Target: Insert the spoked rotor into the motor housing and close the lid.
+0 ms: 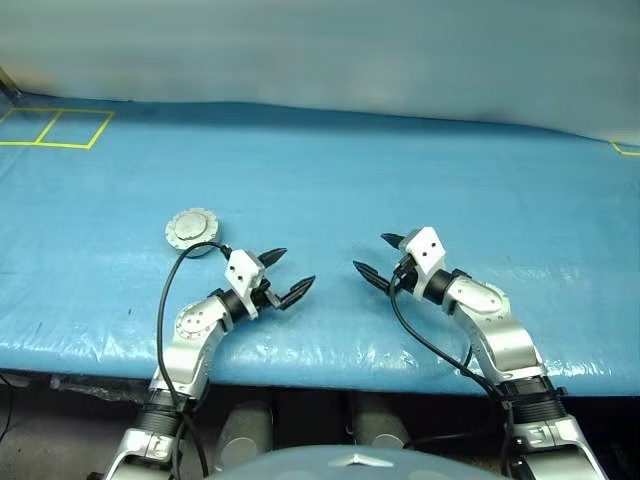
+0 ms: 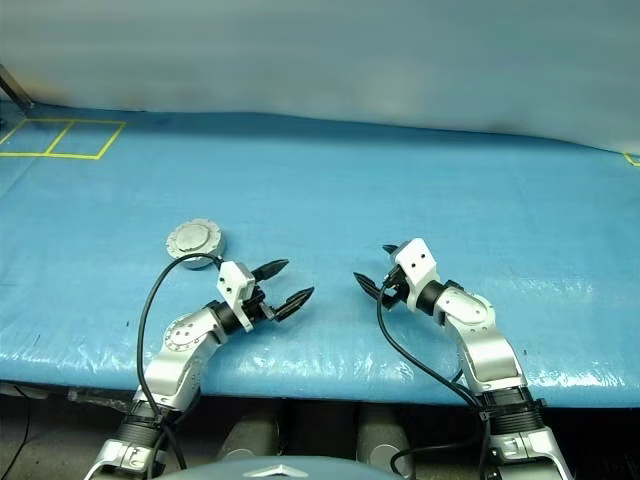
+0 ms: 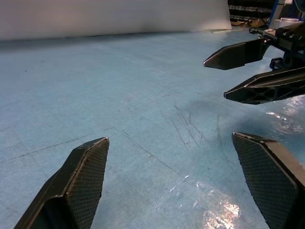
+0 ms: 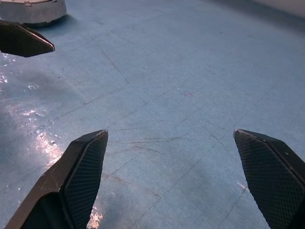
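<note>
On blue tarp (image 1: 330, 180), closed lid (image 1: 192, 229) sits near left pincer (image 1: 281, 272).

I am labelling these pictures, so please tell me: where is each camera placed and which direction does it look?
Head stereo pair: looks forward and down on blue tarp table, closed round silver toothed-edge lid, both arms.
Left wrist: along open left gripper toward right gripper.
Right wrist: along open right gripper toward lid.
Shared: each wrist view catches the other gripper's fingers.

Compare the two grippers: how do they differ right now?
The left gripper sits close to the closed round silver toothed-edge lid; the right gripper is farther from it. The left points right, the right points left. Both are open, empty, above the blue table cover.
</note>
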{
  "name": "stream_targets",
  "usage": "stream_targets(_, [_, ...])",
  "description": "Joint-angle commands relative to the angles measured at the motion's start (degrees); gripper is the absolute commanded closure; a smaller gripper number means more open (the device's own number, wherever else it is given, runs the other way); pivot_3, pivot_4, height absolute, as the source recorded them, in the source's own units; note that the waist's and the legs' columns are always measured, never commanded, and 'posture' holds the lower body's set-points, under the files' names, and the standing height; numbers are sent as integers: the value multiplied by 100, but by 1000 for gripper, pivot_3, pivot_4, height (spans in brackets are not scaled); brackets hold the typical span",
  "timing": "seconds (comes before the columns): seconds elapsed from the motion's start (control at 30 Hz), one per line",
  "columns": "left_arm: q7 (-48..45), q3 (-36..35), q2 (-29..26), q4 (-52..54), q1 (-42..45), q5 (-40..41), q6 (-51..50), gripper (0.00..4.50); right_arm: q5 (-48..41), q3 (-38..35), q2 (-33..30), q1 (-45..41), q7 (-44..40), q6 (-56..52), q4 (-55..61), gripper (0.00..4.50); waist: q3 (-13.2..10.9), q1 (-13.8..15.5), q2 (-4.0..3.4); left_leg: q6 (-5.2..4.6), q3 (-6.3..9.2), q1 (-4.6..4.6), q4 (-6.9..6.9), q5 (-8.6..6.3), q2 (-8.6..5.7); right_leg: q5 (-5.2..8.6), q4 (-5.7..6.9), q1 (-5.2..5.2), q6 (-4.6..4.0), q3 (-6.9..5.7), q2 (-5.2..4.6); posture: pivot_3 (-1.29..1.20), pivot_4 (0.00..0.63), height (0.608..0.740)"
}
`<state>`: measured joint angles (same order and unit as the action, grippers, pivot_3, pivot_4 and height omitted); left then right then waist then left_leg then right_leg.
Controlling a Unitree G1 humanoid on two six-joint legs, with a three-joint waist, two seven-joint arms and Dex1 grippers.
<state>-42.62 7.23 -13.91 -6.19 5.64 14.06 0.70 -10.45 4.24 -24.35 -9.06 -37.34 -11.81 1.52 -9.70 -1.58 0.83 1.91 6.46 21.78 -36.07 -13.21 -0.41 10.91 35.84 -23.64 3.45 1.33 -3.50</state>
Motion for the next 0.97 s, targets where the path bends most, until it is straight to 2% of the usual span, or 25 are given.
stream_targets(0.03, [-8,18,-8,244,38,-7,79,0,9,-67,-21,-87,20,90,243,43,0,0,0,0,0,0,0,0,0,0,0,0,0,0,0,0,150,740])
stream_targets(0.97, [392,-52,-48,428,-64,-76,198,0,199,211,12,-255,-64,86,156,43,0,3,0,0,0,0,-1,0,0,-1,0,1,0,0,0,0,150,740])
